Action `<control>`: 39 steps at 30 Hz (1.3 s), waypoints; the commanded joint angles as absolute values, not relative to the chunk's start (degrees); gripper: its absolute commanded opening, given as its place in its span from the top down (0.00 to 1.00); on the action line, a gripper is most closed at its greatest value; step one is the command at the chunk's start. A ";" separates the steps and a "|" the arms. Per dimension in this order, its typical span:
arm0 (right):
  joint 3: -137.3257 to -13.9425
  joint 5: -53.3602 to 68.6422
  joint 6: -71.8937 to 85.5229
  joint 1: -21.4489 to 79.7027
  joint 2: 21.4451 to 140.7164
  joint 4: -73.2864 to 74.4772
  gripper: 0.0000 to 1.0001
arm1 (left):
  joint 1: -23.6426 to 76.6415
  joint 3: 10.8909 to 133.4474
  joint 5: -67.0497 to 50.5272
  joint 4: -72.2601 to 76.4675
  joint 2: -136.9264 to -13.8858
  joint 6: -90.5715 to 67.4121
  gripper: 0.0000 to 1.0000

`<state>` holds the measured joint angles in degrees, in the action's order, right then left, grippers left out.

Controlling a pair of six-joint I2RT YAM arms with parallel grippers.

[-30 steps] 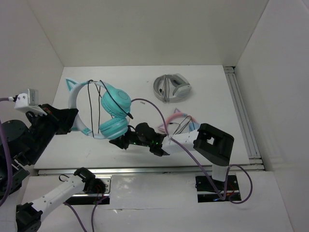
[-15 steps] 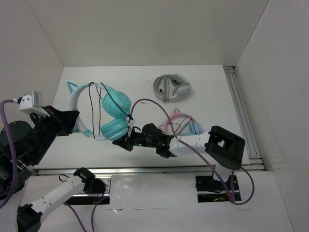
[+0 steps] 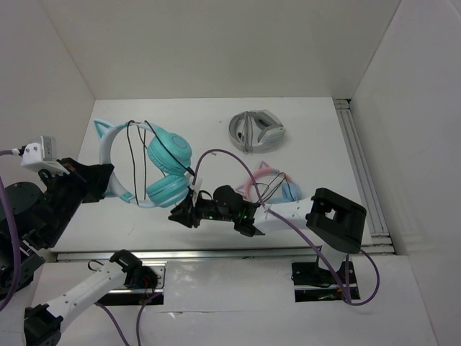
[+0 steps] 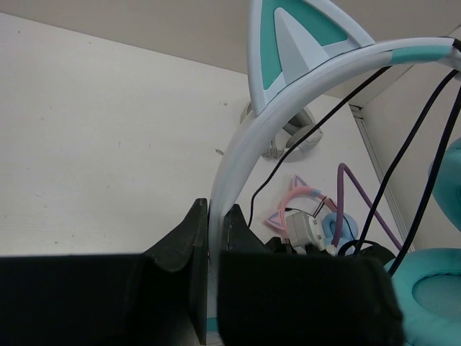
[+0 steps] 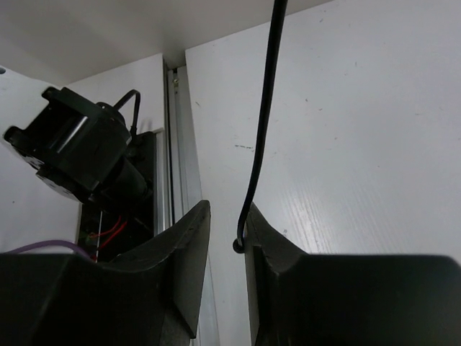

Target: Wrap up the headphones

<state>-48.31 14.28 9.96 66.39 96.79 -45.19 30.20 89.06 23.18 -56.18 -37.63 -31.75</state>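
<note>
The left tool (image 4: 214, 241) is clamped tight on the pale band of the teal headphones (image 3: 171, 153) and holds them up at the left side of the worktop (image 3: 317, 162). The right tool (image 5: 227, 249) has its jaws a little apart, with the thin black cable (image 5: 263, 130) hanging loose between them. Only the right wrist view shows that gap, and the top view and the left wrist view show the cable looped over the band.

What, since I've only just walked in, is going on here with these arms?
The left gripper is shut on the headband of the teal headphones, holding them up. A few loops of their black cable already cross the headband. The right gripper has its jaws slightly apart, with the cable running between them. Pink headphones and grey headphones lie on the table.
</note>
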 commanded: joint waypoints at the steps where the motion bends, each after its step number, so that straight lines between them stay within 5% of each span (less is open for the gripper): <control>1: -47.55 14.24 9.32 66.80 94.48 -48.96 0.67 | 30.32 91.67 24.17 -50.10 -37.18 -33.57 1.00; 15: -54.93 12.74 8.78 66.18 102.82 -47.37 0.74 | 30.32 90.62 23.03 -50.10 -36.13 -34.10 1.00; 21: -57.30 12.22 9.32 65.65 104.77 -49.13 0.93 | 30.32 89.56 22.50 -50.10 -35.60 -34.63 1.00; 26: -57.83 12.22 9.84 65.65 104.77 -49.66 0.97 | 30.32 89.56 23.29 -50.10 -35.60 -34.63 1.00; 39: -47.11 -13.88 6.06 79.44 88.87 -37.90 1.00 | 31.38 90.25 45.53 -48.60 -44.46 -34.63 1.00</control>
<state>-47.53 -5.41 7.75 76.64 93.65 -41.06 30.70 88.47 39.07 -57.32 -39.31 -31.94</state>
